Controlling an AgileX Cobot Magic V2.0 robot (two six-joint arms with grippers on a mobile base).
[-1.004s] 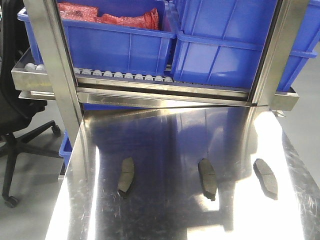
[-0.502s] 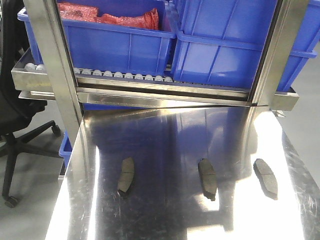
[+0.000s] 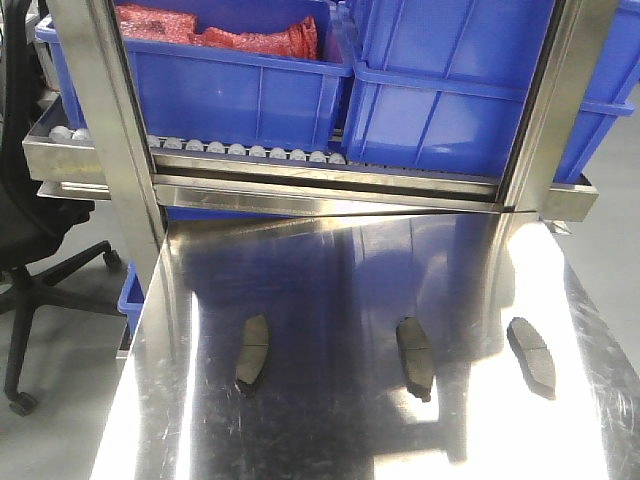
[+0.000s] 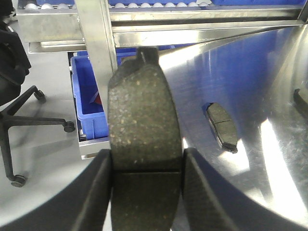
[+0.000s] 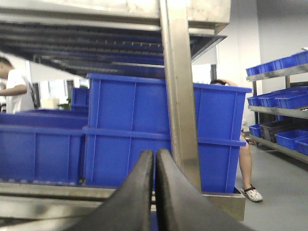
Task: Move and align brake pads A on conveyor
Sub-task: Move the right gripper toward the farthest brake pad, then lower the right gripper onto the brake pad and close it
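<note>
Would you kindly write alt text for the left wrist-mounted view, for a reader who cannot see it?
The left tool grips a dark-grey speckled oblong brake pad between its black fingers. Beyond it, a second grey brake pad lies on the shiny stainless-steel table.

Black office chair (image 3: pixel 22 170) at left edge, backrest shifted slightly, sliver more background showing

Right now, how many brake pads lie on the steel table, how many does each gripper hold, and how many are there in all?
On the steel table: 3 (left pad, middle pad, right pad)
In the left gripper: 1 (held pad)
In the right gripper: 0
Total: 4
</note>
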